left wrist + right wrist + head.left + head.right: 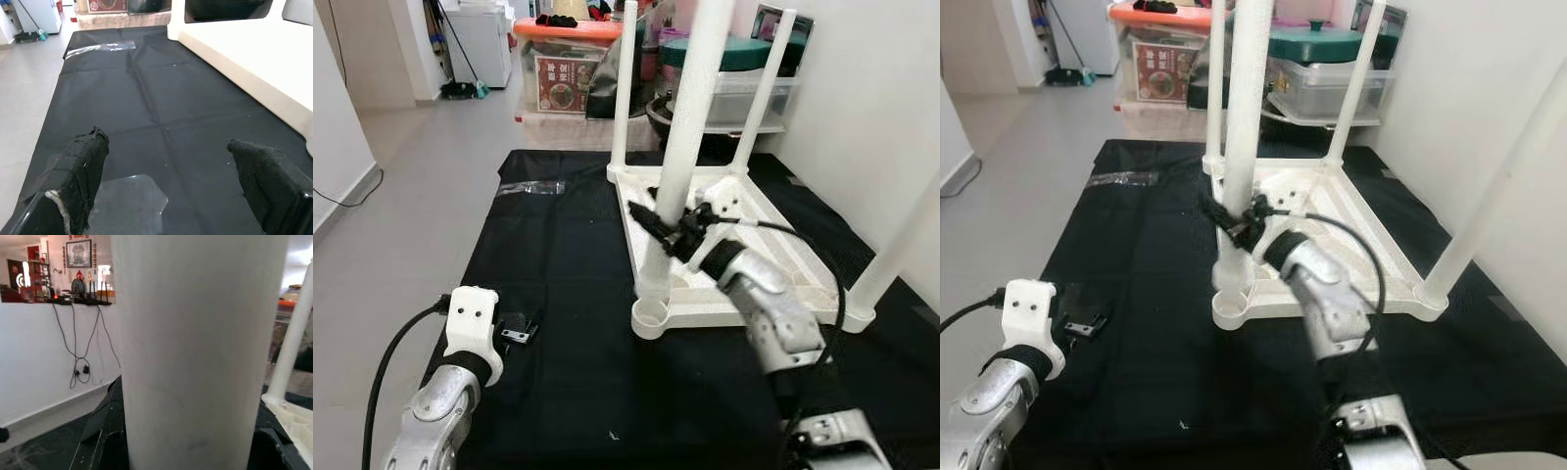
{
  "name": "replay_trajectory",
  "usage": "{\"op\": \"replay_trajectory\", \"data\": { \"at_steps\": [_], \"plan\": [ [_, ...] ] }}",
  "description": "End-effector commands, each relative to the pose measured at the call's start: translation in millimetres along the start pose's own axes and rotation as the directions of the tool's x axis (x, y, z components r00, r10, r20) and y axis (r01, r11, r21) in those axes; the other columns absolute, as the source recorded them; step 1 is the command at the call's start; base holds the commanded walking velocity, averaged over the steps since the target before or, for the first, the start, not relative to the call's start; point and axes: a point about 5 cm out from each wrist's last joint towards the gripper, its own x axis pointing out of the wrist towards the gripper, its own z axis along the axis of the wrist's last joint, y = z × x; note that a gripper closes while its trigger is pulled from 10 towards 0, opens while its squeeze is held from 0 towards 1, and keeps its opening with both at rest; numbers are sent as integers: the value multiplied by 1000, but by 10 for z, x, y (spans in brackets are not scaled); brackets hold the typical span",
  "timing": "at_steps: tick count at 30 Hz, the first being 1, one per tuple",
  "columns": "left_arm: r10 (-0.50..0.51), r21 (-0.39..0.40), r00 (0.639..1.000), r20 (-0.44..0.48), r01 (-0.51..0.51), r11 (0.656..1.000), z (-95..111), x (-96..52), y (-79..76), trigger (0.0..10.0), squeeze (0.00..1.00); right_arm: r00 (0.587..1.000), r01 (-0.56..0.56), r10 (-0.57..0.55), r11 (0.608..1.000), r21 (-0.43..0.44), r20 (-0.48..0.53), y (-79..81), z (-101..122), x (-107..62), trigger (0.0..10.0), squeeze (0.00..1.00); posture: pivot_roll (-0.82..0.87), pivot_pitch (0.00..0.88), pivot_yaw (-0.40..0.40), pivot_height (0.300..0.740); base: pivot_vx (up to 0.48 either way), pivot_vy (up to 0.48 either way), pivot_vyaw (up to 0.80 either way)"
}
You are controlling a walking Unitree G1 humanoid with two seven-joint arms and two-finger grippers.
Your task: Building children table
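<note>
The right claw is closed around the nearest table leg, a smooth white round tube that stands almost upright. The black fingers hold it low, a little above its socket. In the right wrist view this leg is a wide matte cylinder with the dark fingers on both sides of it.

The leg stands at the near left corner of the white plastic tabletop, which lies upside down at about 1 o'clock from the robot. Its underside has a raised rim and rounded corner sockets. Three other white legs stand in the other corners, two thin ones at the far side and one at the near right.

The tabletop lies on a black cloth with soft creases, spread over a table, with the pale grey floor lower down beside it.

The left claw is wide open and holds nothing. It hovers low over the cloth at 8 o'clock, with rough padded fingers. A strip of clear tape is stuck to the cloth at 11 o'clock.
</note>
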Motion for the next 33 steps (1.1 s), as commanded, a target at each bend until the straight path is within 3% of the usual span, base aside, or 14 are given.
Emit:
{"op": "replay_trajectory", "data": {
  "at_steps": [1,6,14,33],
  "plan": [
    [0,9,1000,-23,0,1000,-57,-5,-15,10000,0,999,-50,49,998,-41,-17,19,-2,41,0,0,127,0,-46,740,0,0,0],
    [-4,5,1000,-22,4,1000,-62,-12,-31,10000,0,998,-56,55,998,-39,-24,34,-23,50,0,0,132,0,-48,740,0,0,0],
    [-9,-4,1000,-28,9,1000,-58,12,-53,10000,0,998,-60,60,998,6,-9,138,-97,55,0,0,123,0,-35,740,0,-452,0],
    [22,-18,998,-58,-23,1000,-85,48,-47,10000,0,998,-59,60,997,52,-7,230,-209,30,0,0,121,0,-34,740,0,0,0]
  ]
}}
